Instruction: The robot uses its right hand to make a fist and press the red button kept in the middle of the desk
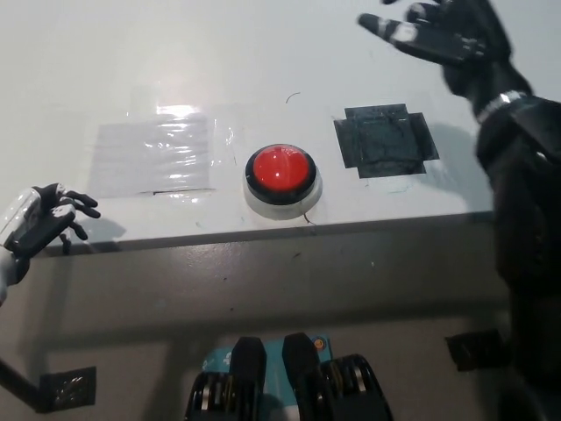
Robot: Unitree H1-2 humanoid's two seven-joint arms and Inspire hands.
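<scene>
Red button [280,169], a glossy round dome in a black ring on a pale round base, sits in the middle of our white worktop [131,61], just back from the front edge. Nothing touches it. Our right hand [443,33] hangs high at about one o'clock from the button, well apart from it, black with pale marks on the fingers; it holds nothing and the fingers are loosely curled, pointing toward nine o'clock. The dark right arm drops from it along the right side of the view. At three o'clock from the button, near it, lies a flat patch of black tape [384,141], roughly square with ragged corners and a dull sheen. At nine o'clock lies a clear plastic sheet [158,156], wrinkled and catching a bright glare. Our left hand [46,216] rests at the worktop's front edge, far toward eight o'clock, holding nothing, its dark fingers loosely curled and apart.
</scene>
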